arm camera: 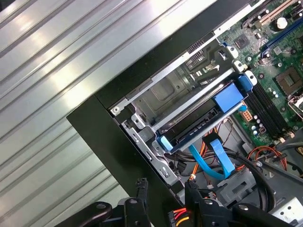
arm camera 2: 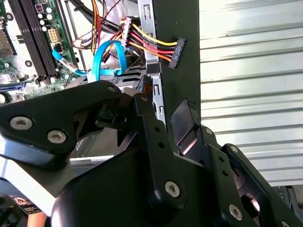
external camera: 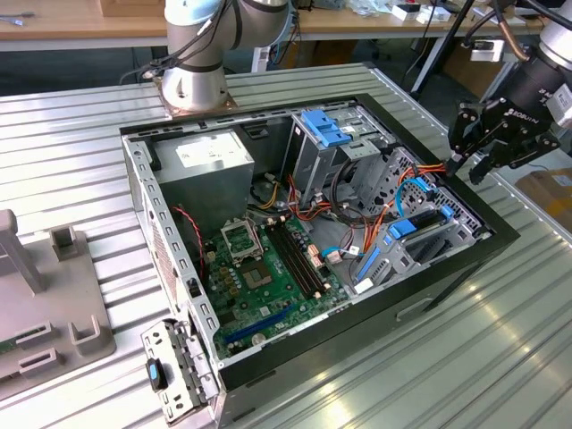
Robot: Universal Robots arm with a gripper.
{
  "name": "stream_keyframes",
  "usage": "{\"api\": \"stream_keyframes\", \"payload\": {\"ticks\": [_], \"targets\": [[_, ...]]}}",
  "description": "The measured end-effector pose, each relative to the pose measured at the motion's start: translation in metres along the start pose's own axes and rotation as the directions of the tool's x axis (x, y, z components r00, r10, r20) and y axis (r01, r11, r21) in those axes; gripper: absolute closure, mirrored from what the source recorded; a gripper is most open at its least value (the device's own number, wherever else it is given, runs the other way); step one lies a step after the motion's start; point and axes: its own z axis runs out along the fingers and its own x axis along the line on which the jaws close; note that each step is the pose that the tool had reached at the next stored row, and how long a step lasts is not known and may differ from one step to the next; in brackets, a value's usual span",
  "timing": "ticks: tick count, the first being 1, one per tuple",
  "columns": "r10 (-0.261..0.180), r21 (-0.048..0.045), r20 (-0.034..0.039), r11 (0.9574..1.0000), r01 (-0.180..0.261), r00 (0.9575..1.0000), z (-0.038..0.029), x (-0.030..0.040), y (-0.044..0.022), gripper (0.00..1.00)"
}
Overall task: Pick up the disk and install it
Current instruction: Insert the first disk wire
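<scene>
Gripper (external camera: 466,168) empty above the case edge, disk (arm camera: 199,120) lying in the drive cage (arm camera: 170,94)

In the first wrist view the fingers (arm camera: 141,198) stand moderately apart with nothing between them, poised over the black rim of the computer case (external camera: 500,237), close to the cabling. The disk's blue carrier rail runs along the cage slot, at the corner nearest the gripper. Judged placed; whether it is fully seated cannot be told
</scene>
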Motion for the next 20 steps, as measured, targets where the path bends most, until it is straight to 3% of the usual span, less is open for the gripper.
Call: {"api": "stream_keyframes", "payload": {"ticks": [7,15,18,20], "targets": [[0.0,0.0046,0.0012,1.0,0.0,1.0,0.0039,-0.0034,-0.0032,0.56],[0.0,0.005,0.0015,1.0,0.0,1.0,0.0135,-0.0025,-0.0037,0.56],[-0.002,0.0135,0.0081,0.9999,0.002,1.0,0.0143,-0.0059,-0.0082,0.56],[-0.002,0.0142,0.0086,0.9999,0.002,1.0,0.0143,-0.0036,-0.0105,0.56]]}}
